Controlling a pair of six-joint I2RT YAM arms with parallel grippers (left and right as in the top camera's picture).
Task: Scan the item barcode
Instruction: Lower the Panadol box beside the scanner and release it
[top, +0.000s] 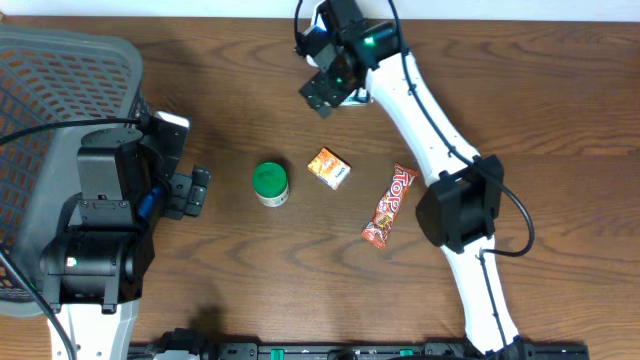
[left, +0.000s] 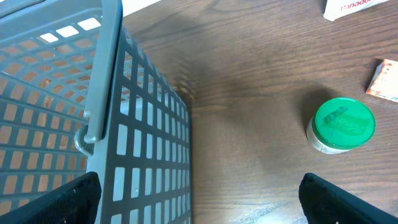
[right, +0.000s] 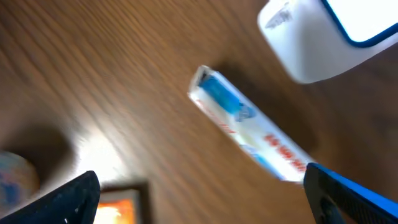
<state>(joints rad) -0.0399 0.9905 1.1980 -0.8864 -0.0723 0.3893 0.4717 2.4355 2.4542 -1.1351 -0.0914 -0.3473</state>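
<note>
The right pincer (right: 214, 198) is spread wide and holds nothing. It hangs beyond the green-lidded jar (top: 270, 184), towards the far edge of the table (top: 520, 90) and a little to the jar's right. Below it a white-and-blue box (right: 247, 126) lies flat on the wood, touched by neither finger. The wrist view is blurred, so its print cannot be read. A white device with a blue edge (right: 314, 37) sits near the box's far end.

The left pincer (left: 208, 202) is also fully spread and empty. It sits to the jar's left, between the jar and the grey basket (top: 60, 80). An orange box (top: 329, 168) lies just right of the jar, and a red candy bar (top: 390, 205) lies further right.
</note>
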